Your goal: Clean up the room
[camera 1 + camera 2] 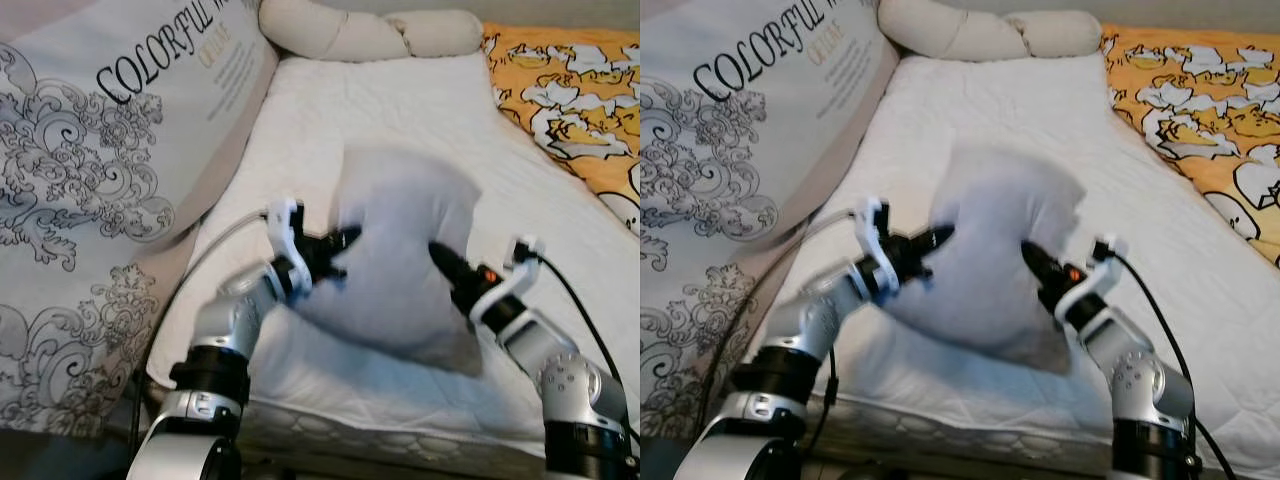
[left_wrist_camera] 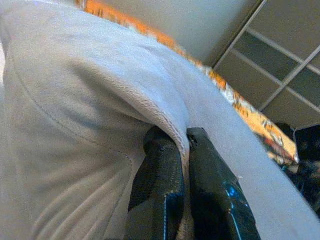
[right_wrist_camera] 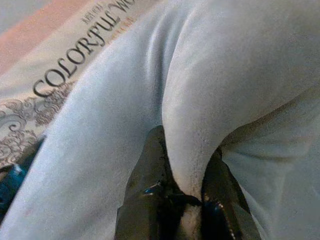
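Silver arms (image 1: 232, 325), black fingers (image 2: 162, 175), white brackets (image 1: 285, 225)

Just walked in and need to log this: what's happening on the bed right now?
The robot is holding a light grey pillow up over the white mattress, one tool pinching each side. The left tool grips the pillow's left edge and the right tool grips its right edge, each shut on a fold of fabric. A patterned quilt lies to the left, an orange cartoon-print blanket to the right, and a beige bolster at the far end.
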Motion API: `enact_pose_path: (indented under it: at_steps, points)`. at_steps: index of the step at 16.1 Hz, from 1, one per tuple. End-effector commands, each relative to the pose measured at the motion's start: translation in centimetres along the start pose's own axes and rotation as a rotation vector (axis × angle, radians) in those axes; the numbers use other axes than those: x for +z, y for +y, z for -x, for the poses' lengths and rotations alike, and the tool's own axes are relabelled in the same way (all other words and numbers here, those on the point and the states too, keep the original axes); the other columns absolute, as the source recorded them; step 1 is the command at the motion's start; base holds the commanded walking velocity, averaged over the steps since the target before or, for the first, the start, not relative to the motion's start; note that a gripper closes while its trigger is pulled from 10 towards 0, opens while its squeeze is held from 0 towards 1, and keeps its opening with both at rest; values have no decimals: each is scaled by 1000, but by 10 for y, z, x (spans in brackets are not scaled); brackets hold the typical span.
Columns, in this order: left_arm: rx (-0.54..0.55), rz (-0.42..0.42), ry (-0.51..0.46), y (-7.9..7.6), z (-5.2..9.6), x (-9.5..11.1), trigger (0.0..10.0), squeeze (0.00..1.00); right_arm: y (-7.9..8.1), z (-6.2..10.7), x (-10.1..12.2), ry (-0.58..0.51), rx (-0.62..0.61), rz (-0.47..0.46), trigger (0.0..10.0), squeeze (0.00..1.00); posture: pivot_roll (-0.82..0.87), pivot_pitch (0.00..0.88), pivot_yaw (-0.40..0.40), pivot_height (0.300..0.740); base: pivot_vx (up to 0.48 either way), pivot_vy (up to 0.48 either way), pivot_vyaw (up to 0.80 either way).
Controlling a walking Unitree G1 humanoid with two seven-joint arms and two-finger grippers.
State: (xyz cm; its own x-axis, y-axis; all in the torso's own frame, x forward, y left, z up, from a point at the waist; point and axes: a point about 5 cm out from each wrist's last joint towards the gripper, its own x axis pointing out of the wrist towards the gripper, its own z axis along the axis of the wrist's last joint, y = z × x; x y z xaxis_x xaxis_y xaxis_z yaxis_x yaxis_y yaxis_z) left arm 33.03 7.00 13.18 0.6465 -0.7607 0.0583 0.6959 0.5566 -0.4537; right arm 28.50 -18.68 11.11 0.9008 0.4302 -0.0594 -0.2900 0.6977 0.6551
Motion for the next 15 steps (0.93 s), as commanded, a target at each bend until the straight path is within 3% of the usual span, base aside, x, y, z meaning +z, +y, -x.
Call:
enact_pose_path:
  at_steps: [1, 2, 3, 9, 15]
  points:
    - [-26, -104, -40, -13, -1, 14, 0, 0, 20, -9, 9, -40, 40, 92, 4980, 0, -32, 0, 73, 740, 0, 0, 0]
    - [30, -182, -48, -11, 5, 15, 0, 0, 20, -9, 9, -47, 5, 151, 10000, 0, -32, 0, 76, 740, 0, 0, 0]
    - [111, -181, -15, -5, 8, 11, 10000, 0, 20, -7, 7, -61, 2, 140, 10000, 0, -31, 0, 77, 740, 0, 0, 0]
    - [126, -292, 7, -10, 12, 12, 10000, 0, 23, 1, 1, -109, -17, 112, 10000, 0, -36, 0, 89, 740, 0, 96, 0]
    - [133, -298, 16, -11, 12, 10, 10000, 0, 24, -1, -3, -81, -21, 124, 10000, 0, -32, 0, 84, 740, 0, 336, 0]
